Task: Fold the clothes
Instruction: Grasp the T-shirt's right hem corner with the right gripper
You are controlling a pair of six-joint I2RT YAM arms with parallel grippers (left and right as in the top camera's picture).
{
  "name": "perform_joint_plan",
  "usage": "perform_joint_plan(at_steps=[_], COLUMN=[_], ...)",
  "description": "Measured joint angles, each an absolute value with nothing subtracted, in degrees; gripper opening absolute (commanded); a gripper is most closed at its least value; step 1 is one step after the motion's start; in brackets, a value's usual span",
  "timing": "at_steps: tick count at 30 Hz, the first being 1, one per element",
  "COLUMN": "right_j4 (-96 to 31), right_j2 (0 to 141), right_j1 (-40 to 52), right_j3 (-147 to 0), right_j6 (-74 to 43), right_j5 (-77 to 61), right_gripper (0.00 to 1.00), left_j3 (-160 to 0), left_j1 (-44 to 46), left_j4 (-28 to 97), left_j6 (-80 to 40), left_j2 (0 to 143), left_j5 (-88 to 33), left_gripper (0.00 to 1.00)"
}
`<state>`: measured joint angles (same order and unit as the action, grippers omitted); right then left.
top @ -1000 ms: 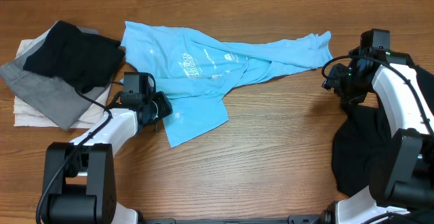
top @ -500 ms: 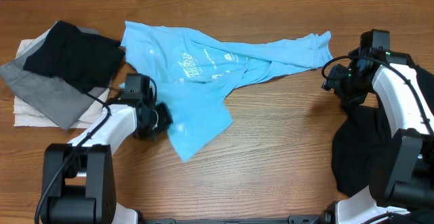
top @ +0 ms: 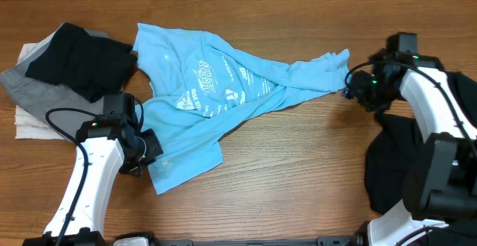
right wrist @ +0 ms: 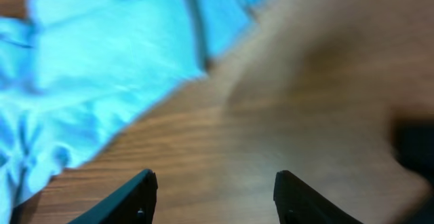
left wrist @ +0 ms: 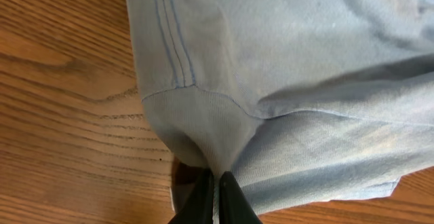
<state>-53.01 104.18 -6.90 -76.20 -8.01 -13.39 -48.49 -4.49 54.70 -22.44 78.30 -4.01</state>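
The rumpled light blue T-shirt (top: 253, 78) lies at centre, a black garment (top: 82, 60) far left.

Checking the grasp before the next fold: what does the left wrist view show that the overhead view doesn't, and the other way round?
Left wrist only: the left fingers pinched shut on a stitched corner of the light blue T-shirt. Overhead only: the shirt's white lettering, the black garment at left, the right fingers by the shirt's far end. Both: the T-shirt on the wooden table.
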Motion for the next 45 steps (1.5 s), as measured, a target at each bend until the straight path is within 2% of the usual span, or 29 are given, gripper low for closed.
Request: perform_joint_plan(at_steps=[7,15,17,18,19,20,28,32,34,35,37,40,41,42,45], right_j4=[-42.02,-36.42,-35.73,-35.44,-35.38,-35.24,-37.23,-33.82,-28.25,-26.76,-21.61,-19.59,-19.88,-21.34,-31.40], right_j2=[106.83,113.69,114.76,115.15,115.42,115.61,115.66,114.45,113.58,113.27,111.90,109.40,109.12,108.99,109.80], right_j1=[-1.02,-0.73,-0.71,-0.71,-0.71,-0.71,-0.71,-0.71,-0.71,-0.71,-0.71,-0.71,-0.71,-0.71,-0.71], right_j3=[-76.31,-76.34,-76.34,-76.34,-76.34,-76.34,-77.06,-81.01,-86.17,-87.85,-91.13,-93.10,-93.30,-93.47,-93.47], right_j6=[-5.52,-5.13,-5.08,-5.19,-5.06,-5.15,-4.86,-5.48,-5.78,-5.85,-6.50,-7.62,-7.73,-8.36,-8.25], right_j5=[-11.55,-9.43,-9.37,-9.32,-9.39,-9.26,-9.10,-9.08,-9.02,-8.99,-8.56,-7.79,-7.64,-7.42,-5.87], right_gripper=[0.66,0.68,0.58,0.45,0.23,0.06,0.04,0.04,0.09,0.22,0.61,0.82,0.89,0.91,0.93], left_j3=[-48.49,-48.49,-48.49,-48.49,-48.49,-48.49,-48.49,-48.49,-48.49,-48.49,-48.49,-48.49,-48.49,-48.49,-48.49], left_j1=[-4.49,-4.49,-4.49,-4.49,-4.49,-4.49,-4.49,-4.49,-4.49,-4.49,-4.49,-4.49,-4.49,-4.49,-4.49], left_j4=[54.70,54.50,54.17,54.04,53.95,53.91,53.15,52.12,51.99,51.99,52.07,52.07,52.07,52.07,52.07], left_j6=[-22.04,-22.04,-22.04,-22.04,-22.04,-22.04,-22.04,-22.04,-22.04,-22.04,-22.04,-22.04,-22.04,-22.04,-22.04], left_j2=[78.32,78.32,78.32,78.32,78.32,78.32,78.32,78.32,78.32,78.32,78.32,78.32,78.32,78.32,78.32], left_j5=[-3.99,-4.03,-4.05,-4.08,-4.12,-4.21,-4.25,-4.23,-4.25,-4.25,-4.25,-4.25,-4.25,-4.25,-4.25], left_gripper=[0.04,0.04,0.04,0.04,0.04,0.04,0.04,0.04,0.04,0.04,0.04,0.04,0.04,0.04,0.04])
